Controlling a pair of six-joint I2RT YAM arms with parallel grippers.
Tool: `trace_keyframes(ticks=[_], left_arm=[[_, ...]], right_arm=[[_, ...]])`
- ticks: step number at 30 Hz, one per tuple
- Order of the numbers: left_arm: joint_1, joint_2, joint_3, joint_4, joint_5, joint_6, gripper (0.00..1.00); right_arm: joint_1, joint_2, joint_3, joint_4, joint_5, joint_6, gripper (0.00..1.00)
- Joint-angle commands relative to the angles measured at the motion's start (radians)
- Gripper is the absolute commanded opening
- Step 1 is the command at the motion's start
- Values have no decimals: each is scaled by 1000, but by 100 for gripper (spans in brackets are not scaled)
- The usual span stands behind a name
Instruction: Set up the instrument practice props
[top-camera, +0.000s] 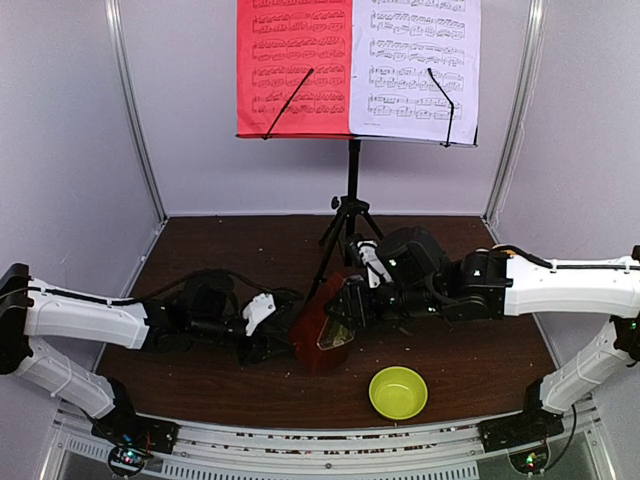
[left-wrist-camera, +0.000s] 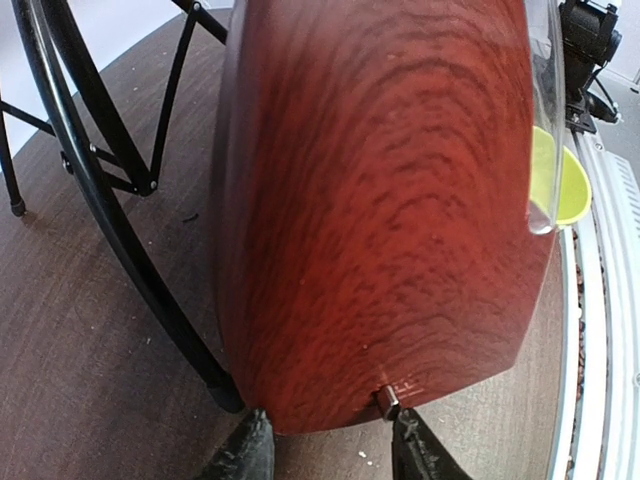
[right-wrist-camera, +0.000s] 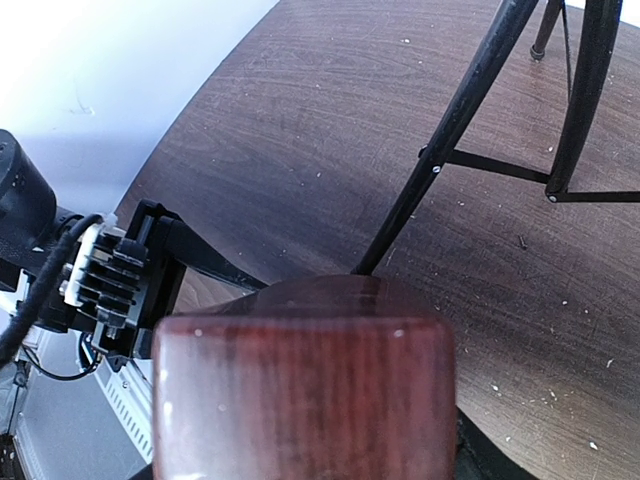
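Metronome (top-camera: 318, 338) sits between the two grippers, on or just above the table (top-camera: 470, 350); can't tell which. Left gripper (left-wrist-camera: 330, 455) is at its near end; the long axis runs straight away from those fingers (left-wrist-camera: 243, 452), which are spread, tips flanking the near edge; contact not clear. A small metal pin (left-wrist-camera: 388, 403) juts out just beside the right-hand finger. Body is glossy red-brown wood with dark wavy grain; clear cover (left-wrist-camera: 545, 120) is on the face turned towards the arm-base side and the bowl. From overhead it looks leaned rather than square upright; exact tilt not readable. Right gripper (top-camera: 350, 305) is clamped on the opposite side; in the right wrist view the wooden block fills the space between dark finger edges that sit flush on both flanks. Yellow-green bowl (top-camera: 398, 392) lies near the right gripper, on the arm-base side. Just beyond both grippers stand the tripod legs (right-wrist-camera: 455, 130) of the music stand (top-camera: 352, 180); furthest out, its desk carries the red sheet (top-camera: 293, 65) and white sheet (top-camera: 415, 65) side by side, each under a thin black retaining arm.
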Motion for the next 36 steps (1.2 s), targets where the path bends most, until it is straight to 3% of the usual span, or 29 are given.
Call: trace_keyframes(ticks=[1, 3, 6, 17, 23, 29, 32, 36], left_arm=[[-3, 0, 11, 66, 1, -2, 50], [-3, -14, -5, 81, -17, -19, 67], [5, -56, -41, 112, -66, -66, 77], [41, -237, -82, 40, -245, -201, 82], [41, -292, -83, -22, -282, -202, 82], [43, -352, -98, -44, -316, -206, 82], [43, -374, -104, -53, -329, -206, 82], [42, -389, -104, -66, -345, -185, 82]], right_arm=[[21, -13, 51, 77, 29, 22, 3], [28, -4, 69, 33, 75, 32, 2], [43, 8, 87, -36, 168, 70, 2], [125, 141, 194, -180, 429, 230, 6], [143, 310, 379, -353, 486, 302, 9], [163, 420, 531, -499, 539, 322, 30], [164, 426, 523, -489, 517, 331, 42], [165, 404, 460, -421, 471, 322, 51]])
